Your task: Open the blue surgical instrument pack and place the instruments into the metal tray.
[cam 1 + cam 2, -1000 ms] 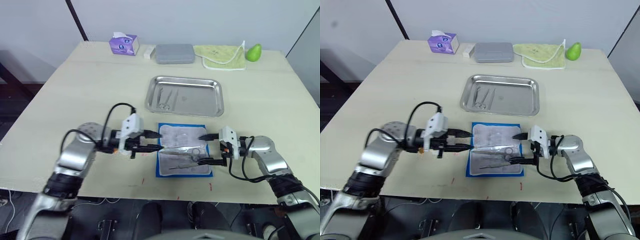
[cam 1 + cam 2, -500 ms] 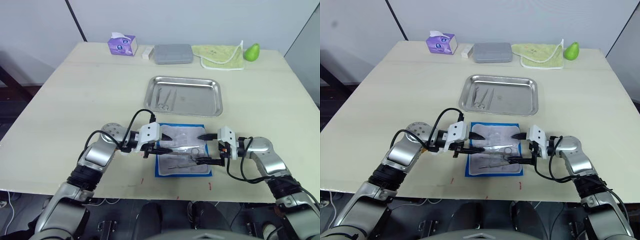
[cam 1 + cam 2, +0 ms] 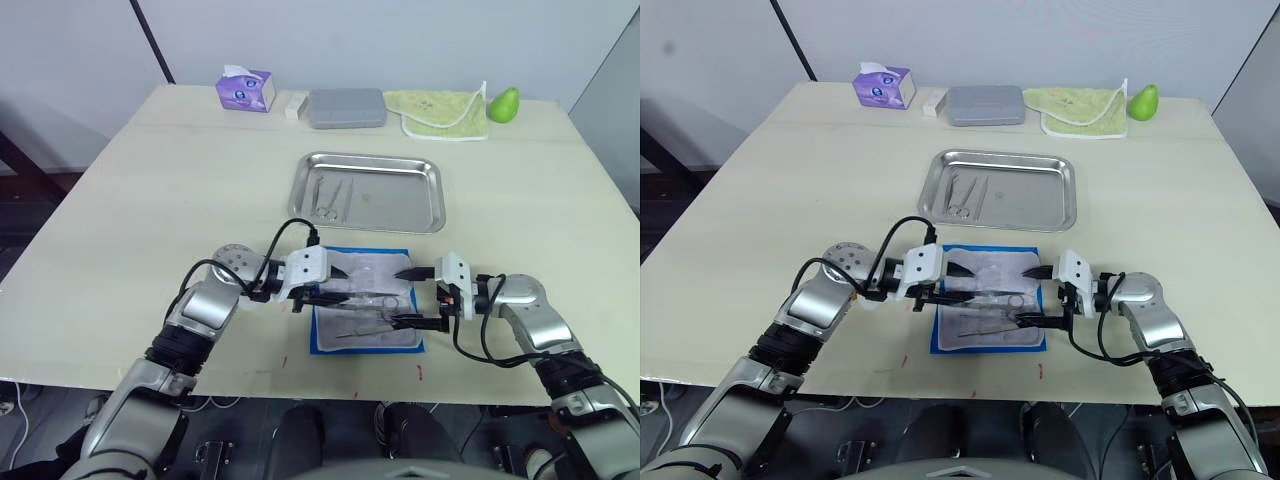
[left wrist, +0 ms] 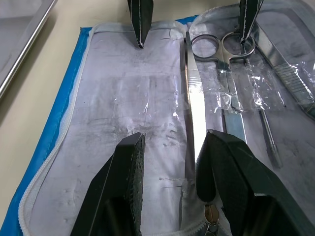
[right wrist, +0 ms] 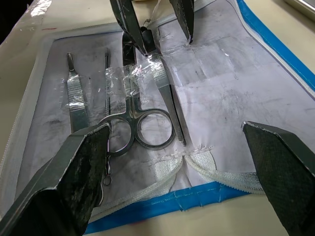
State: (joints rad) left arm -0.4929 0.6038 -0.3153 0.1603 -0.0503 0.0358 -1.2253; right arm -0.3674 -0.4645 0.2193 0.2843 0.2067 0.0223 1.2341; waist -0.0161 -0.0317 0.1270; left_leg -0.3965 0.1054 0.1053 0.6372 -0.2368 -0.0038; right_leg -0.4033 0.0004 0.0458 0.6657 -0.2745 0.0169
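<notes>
Pale wood is what the big table (image 3: 150, 190) is made of, and everything is sitting on it. The shiny metal tray (image 3: 372, 192) is lying past the middle, toward 12 o'clock, with three little tools (image 3: 333, 198) resting in its left part. The blue surgical instrument pack (image 3: 366, 300) is lying open and flat at 6 o'clock from the tray, showing its whitish inside. The left gripper (image 3: 328, 285) is reaching over the pack from 9 o'clock with its fingers apart, holding nothing. The right gripper (image 3: 405, 297) is reaching in from 3 o'clock with its fingers spread wide. The instruments (image 4: 216, 93) are lying in the pack between them: ring-handled scissors (image 5: 142, 125) and thin silver tools.
</notes>
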